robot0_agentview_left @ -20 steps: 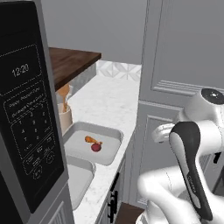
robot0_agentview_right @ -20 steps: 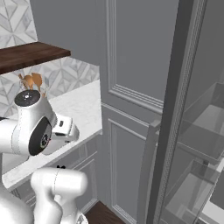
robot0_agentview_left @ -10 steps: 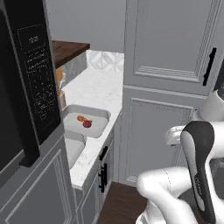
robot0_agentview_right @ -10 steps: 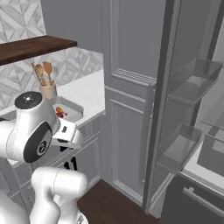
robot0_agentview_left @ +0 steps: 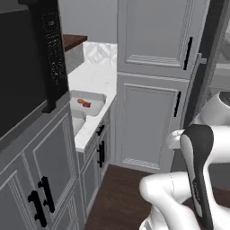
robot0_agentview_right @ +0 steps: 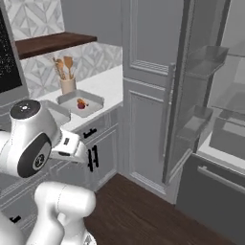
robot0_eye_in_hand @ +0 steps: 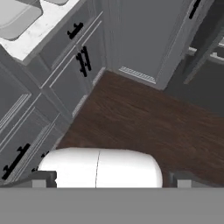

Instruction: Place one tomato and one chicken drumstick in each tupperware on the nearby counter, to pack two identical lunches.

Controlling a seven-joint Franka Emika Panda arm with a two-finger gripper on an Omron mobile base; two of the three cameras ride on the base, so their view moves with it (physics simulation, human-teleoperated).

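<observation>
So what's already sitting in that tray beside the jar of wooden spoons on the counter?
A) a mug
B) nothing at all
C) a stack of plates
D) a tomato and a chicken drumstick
D: the tupperware by the utensil jar holds a small red tomato and an orange-brown drumstick.

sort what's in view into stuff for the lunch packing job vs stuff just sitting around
For the job:
- far tupperware, already holding a tomato and a chicken drumstick
- near tupperware, contents hidden
- counter
- gripper, open

Just about:
- utensil jar
- microwave
- wooden shelf
- open fridge
</observation>
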